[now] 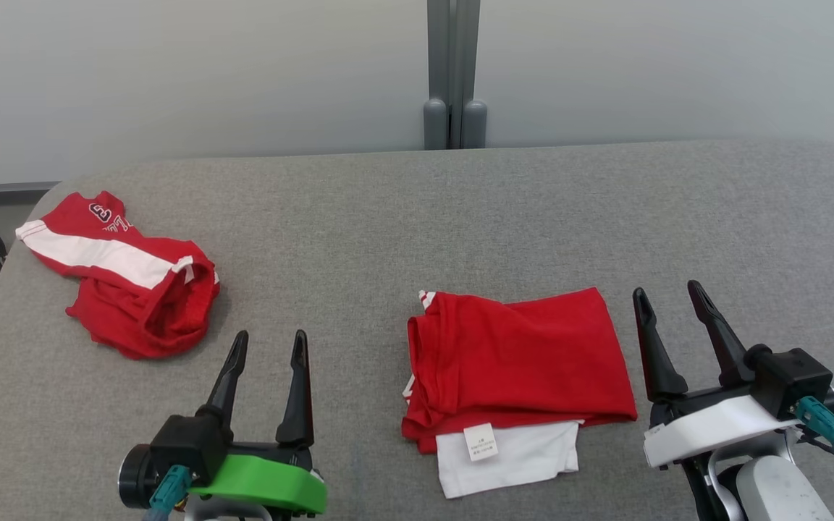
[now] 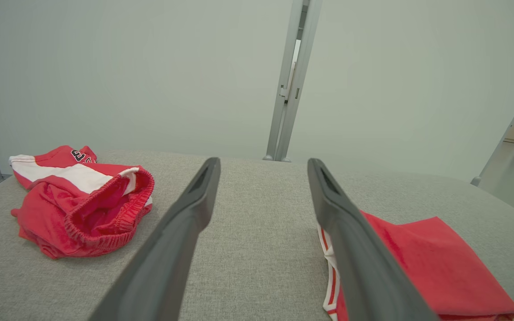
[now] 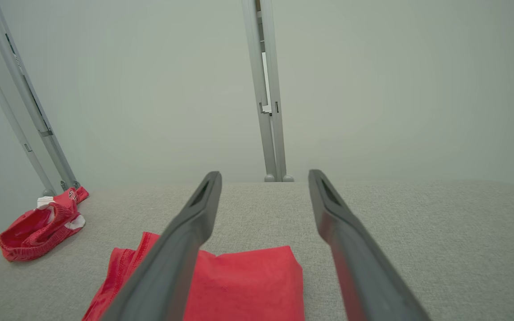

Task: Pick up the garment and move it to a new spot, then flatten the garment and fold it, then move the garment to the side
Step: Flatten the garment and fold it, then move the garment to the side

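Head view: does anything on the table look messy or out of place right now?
Two things. The folded red garment has a white layer with its label poking out past its near edge, so the fold is uneven. The red-and-white garment lies crumpled far left on the table, waistband gaping.

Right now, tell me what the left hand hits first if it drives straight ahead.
The pale wall panel behind the table: the left hand points over bare table, crumpled garment to its left, folded garment to its right. It is well clear of the table.
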{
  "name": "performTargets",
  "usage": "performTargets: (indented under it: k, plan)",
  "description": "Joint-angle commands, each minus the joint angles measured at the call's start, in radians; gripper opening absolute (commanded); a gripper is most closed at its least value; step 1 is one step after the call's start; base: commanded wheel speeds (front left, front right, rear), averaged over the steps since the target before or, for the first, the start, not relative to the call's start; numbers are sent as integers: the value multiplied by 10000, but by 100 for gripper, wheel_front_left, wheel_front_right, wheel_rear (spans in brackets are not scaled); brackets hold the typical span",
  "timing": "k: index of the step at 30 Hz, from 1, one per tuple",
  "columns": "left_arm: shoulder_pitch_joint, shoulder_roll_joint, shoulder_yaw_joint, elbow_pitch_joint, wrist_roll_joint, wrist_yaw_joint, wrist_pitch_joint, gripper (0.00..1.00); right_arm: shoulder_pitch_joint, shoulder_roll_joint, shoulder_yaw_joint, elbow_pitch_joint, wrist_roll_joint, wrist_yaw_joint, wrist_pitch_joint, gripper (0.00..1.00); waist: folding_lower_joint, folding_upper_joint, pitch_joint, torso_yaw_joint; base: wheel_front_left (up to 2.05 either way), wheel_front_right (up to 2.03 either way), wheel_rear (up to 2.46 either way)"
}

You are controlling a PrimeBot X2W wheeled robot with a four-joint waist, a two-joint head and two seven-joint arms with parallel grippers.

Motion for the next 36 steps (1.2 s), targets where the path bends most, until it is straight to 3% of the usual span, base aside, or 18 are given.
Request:
performTargets:
  k: [1,9,20,30,31,32,33,36]
  plan:
    - [134,18,11,3,92,32,3,100,137,8,-6,-1,-86,-1,-28,100,0,0,15,21,0,0,0]
    - [-87,18,-199,6,108,-59,4,100,-83,23,-226,1005,-343,-1,0,100,0,0,393,224,0,0,0]
    - [-643,20,-821,106,36,-46,4,100,-1311,116,-651,3928,-378,-1,565,100,0,0,1329,989,0,0,0]
    - [-743,20,-908,187,37,74,4,100,-2048,294,-458,6462,-180,-1,662,100,0,0,1367,1297,0,0,0]
    - [-709,20,-895,194,61,77,4,100,-2101,328,-359,6640,-165,4,617,75,0,0,1322,1258,0,0,0]
    - [-682,20,-890,199,84,70,4,100,-2142,338,-279,6739,-169,4,571,11,0,0,1285,1212,0,0,0]
    - [-647,20,-880,196,99,66,4,100,-2209,311,-177,6836,-224,5,480,0,0,0,1242,1138,0,0,0]
    - [-577,20,-876,167,149,10,4,100,-2386,110,-5,6958,-351,-1,270,0,0,0,1144,886,0,0,0]
